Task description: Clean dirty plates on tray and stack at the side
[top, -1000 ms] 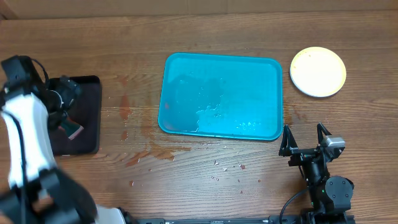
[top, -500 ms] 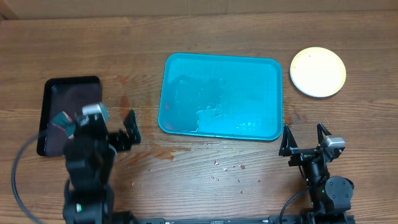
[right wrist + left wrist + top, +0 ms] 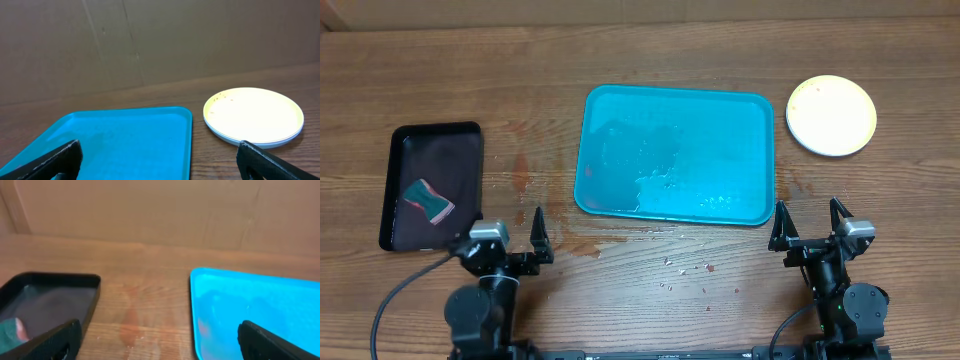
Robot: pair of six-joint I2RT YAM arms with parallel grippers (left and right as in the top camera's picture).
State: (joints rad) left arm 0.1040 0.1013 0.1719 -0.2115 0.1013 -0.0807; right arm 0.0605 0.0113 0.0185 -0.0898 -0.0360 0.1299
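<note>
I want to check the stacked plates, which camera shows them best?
Right wrist view: the plates sit close and side-on, layered rims showing. Overhead shows them whole but as one small disc. Left wrist view misses them.

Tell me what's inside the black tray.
A teal-and-pink sponge lies in the black tray, in its near half. Nothing else shows inside; whatever is under the sponge is covered.

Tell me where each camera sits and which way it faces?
Overhead: above the wooden table, looking straight down; shows the left gripper and right gripper.
Left wrist: low, facing forward at the small black rectangular tray and large turquoise rectangular plastic tray; own fingers at bottom corners.
Right wrist: low, facing forward at that turquoise tray and stacked round pale plastic plates; own fingers likewise.
Shared: both wrist views catch the turquoise tray.
</note>
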